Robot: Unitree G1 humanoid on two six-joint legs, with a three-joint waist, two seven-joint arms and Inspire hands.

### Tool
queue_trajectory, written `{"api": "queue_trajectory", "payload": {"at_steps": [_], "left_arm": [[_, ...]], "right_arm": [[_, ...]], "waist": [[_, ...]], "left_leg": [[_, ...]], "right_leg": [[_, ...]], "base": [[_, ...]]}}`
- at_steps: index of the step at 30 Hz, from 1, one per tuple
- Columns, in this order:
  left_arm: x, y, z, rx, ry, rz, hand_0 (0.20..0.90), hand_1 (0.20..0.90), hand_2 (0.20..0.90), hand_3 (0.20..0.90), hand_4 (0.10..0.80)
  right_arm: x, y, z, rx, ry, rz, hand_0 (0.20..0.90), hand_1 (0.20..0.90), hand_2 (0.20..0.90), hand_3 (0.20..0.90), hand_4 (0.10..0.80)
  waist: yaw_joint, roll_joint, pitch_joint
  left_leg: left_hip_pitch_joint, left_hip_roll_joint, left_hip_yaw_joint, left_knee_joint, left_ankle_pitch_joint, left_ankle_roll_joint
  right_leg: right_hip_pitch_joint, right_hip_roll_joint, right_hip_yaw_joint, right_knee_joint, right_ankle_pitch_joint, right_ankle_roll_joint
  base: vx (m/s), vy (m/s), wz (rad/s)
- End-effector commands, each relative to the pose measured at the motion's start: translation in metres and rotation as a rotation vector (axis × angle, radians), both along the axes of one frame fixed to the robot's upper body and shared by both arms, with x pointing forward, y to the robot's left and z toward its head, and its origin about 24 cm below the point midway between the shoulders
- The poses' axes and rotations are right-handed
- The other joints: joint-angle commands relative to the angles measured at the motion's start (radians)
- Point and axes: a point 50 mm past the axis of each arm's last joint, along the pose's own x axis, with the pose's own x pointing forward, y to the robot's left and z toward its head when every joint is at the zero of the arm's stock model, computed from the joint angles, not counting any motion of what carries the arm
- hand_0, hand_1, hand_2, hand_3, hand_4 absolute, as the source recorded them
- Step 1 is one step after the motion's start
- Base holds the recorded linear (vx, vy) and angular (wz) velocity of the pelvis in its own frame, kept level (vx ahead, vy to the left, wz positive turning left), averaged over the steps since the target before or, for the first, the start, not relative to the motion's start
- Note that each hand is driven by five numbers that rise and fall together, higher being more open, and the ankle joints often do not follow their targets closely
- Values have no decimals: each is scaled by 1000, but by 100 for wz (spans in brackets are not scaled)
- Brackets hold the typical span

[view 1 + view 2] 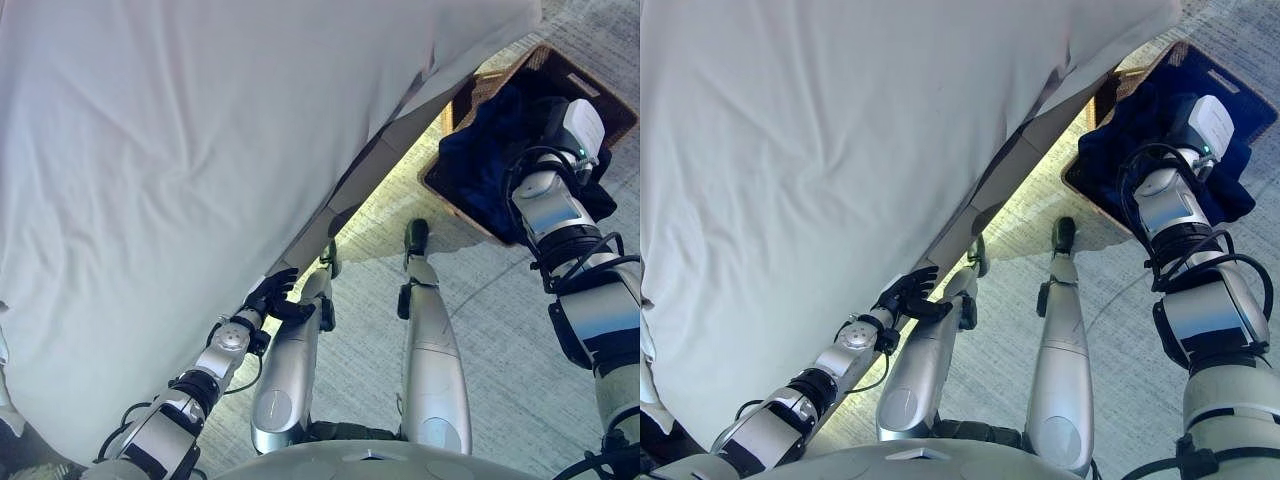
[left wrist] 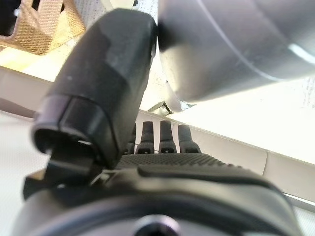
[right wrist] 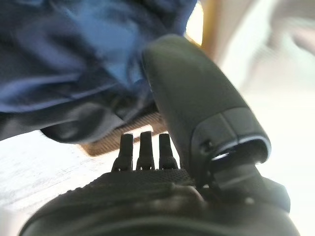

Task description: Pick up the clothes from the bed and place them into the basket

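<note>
Dark blue clothes (image 1: 488, 135) lie heaped in the brown woven basket (image 1: 568, 68) on the floor at the far right, beside the bed. My right hand (image 3: 147, 183) hangs over the basket with straight fingers and the thumb (image 3: 197, 103) held out. The blue cloth (image 3: 74, 59) and the basket rim (image 3: 142, 121) show just past the fingers, and nothing is in the hand. My left hand (image 1: 272, 297) is low by the bed's near edge, open and empty. Its fingers (image 2: 167, 137) are straight.
The bed (image 1: 180, 150) with a plain white sheet takes up the left and middle of the eye views. Its edge runs diagonally down to the left. Grey carpet (image 1: 500, 330) lies between the bed and the basket. The basket also shows in the left wrist view (image 2: 44, 27).
</note>
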Motion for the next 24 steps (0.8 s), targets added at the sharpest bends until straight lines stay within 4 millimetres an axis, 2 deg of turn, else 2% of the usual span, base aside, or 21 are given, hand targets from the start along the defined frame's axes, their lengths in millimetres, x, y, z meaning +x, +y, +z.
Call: {"api": "queue_trajectory", "payload": {"at_steps": [1,6,11,15,17,19,20,22,23,24], "left_arm": [[-20,33,-10,23,52,88,900,900,900,900,800],[-34,57,-17,43,100,173,900,900,900,900,800],[-62,74,-34,83,207,252,900,900,900,900,800],[-86,80,-48,112,299,279,900,900,900,900,800],[-98,79,-55,117,346,288,900,900,900,900,800],[-106,77,-60,122,381,288,900,900,900,900,800],[-111,76,-64,125,408,286,900,900,900,900,800],[-117,74,-68,128,433,285,900,900,900,900,800],[-123,72,-71,129,459,290,900,900,900,900,800],[-126,71,-73,130,473,293,900,900,900,900,800]], "right_arm": [[-20,-14,45,-46,-294,-2,900,900,900,900,800],[-57,-26,38,16,-445,14,900,900,900,900,800],[-89,-34,37,-22,-488,11,900,900,900,900,800],[-97,-38,40,-9,-488,46,900,900,900,900,800],[-94,-31,37,124,-526,156,900,900,900,900,800],[-88,-19,24,332,-535,275,900,900,900,900,800],[-84,-11,9,486,-535,342,900,900,900,900,800],[-81,-7,-13,610,-486,382,900,900,900,900,800],[-81,-3,-45,697,-409,398,900,900,900,900,800],[-84,-4,-61,718,-381,364,900,900,900,900,800]], "waist": [[-43,-38,-14],[-85,-102,-15],[-107,-157,-138],[-105,-184,-232],[-100,-193,-281],[-96,-198,-318],[-94,-201,-343],[-89,-203,-365],[-83,-202,-385],[-82,-203,-394]], "left_leg": [[36,-28,-95,111,-105,4],[218,-6,-66,71,-136,4],[357,9,-36,-1,-149,0],[439,8,-23,-52,-153,0],[477,7,-17,-69,-158,1],[504,4,-14,-78,-165,3],[521,3,-13,-78,-173,5],[537,0,-11,-76,-181,8],[552,-1,-9,-78,-185,10],[562,-2,-9,-83,-186,11]], "right_leg": [[135,47,-64,18,-96,-9],[315,45,-55,-38,-93,2],[469,48,-39,-149,-72,19],[560,51,-25,-224,-55,31],[597,49,-24,-254,-44,38],[623,46,-23,-269,-40,40],[638,45,-22,-273,-41,41],[657,43,-24,-276,-43,42],[675,40,-32,-281,-45,42],[686,40,-34,-285,-46,42]], "base": [[31,82,2],[30,75,0],[100,68,-5],[126,81,-17],[121,117,-11],[117,110,-9],[124,108,-6],[80,102,-4],[46,95,1],[38,125,3]]}}
